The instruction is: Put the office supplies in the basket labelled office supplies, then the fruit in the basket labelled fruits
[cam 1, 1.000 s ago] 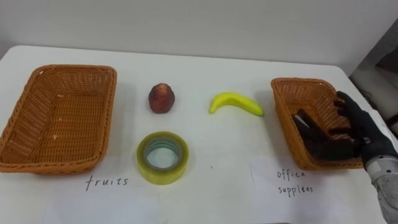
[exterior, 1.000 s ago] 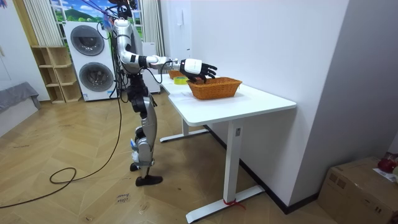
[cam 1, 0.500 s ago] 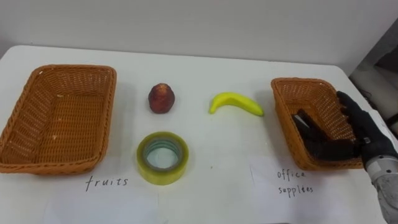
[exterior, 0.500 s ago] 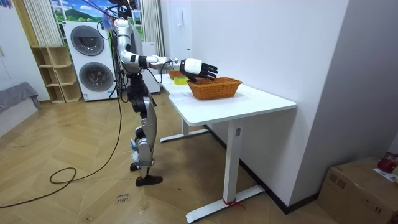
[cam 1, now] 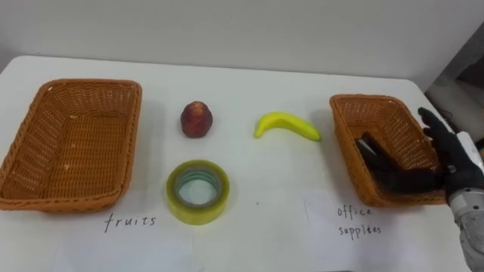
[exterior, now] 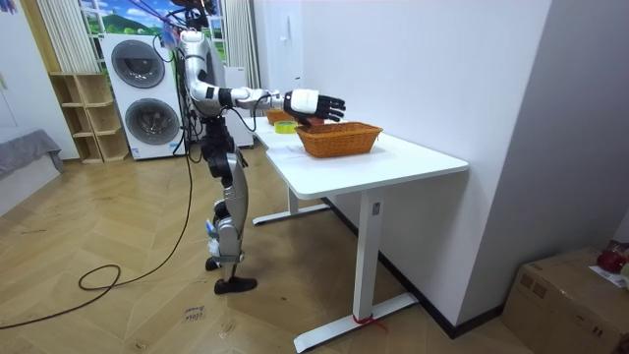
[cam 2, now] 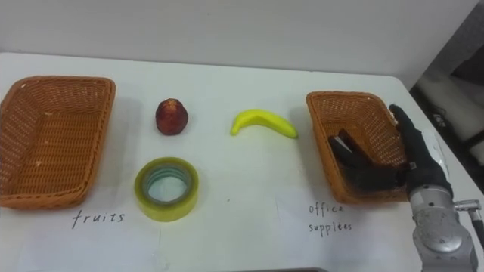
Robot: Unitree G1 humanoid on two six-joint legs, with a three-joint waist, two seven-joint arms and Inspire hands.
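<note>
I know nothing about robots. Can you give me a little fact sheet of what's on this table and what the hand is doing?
Surface: white table
Left basket: wicker, nothing inside
Right basket: wicker, holds a dark object, kind unclear
Loose on table: red fruit, banana, roll of tape
Right hand: raised over the right basket's right rim, fingers straight, holding nothing
Left to sort: both fruits and the tape

a dark thing [cam 1: 393, 175] lay in the right basket [cam 1: 367, 99], too dim to name. the right hand [cam 1: 455, 160] covered that basket's right rim, and its forearm ran off the lower right corner. in the room view, things on the table [exterior: 413, 162] behind it were too small to tell.
</note>
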